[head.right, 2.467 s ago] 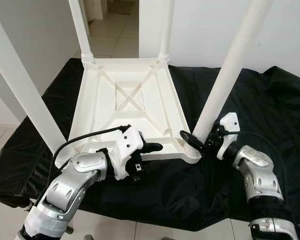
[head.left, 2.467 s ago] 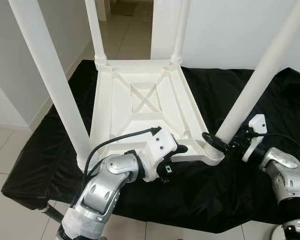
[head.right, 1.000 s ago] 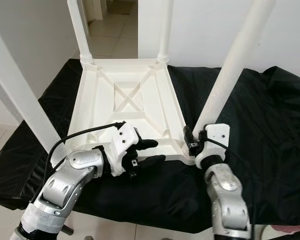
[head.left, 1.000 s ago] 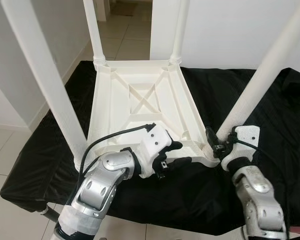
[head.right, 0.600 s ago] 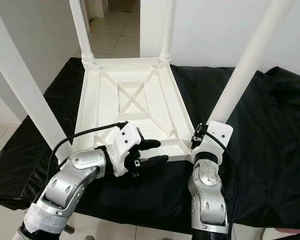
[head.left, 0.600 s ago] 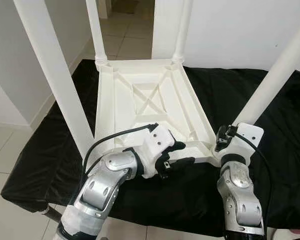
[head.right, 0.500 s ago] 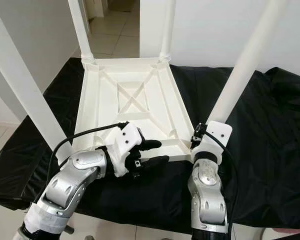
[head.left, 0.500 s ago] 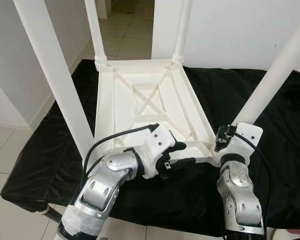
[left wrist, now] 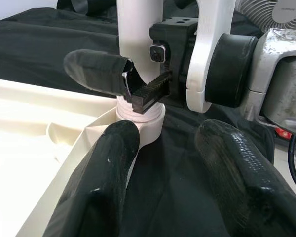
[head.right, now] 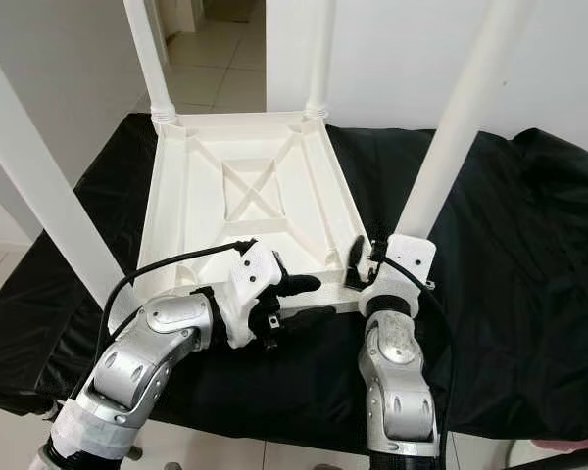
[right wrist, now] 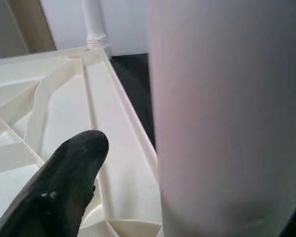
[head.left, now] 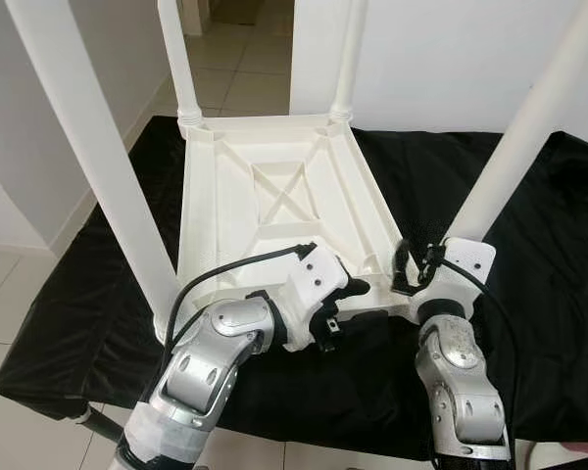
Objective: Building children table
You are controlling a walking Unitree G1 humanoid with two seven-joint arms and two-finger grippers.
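Four legs up on a light, stiff plastic table: best taken low at the leg, right gripper open beside it, left gripper spread wide.

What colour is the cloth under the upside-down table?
Black; the cloth shows best in the right eye view.

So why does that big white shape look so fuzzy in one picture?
Right wrist view: the leg sits right against the lens, so it blurs, while the tabletop behind stays fairly sharp. Left eye view: the same leg is crisp under even light.
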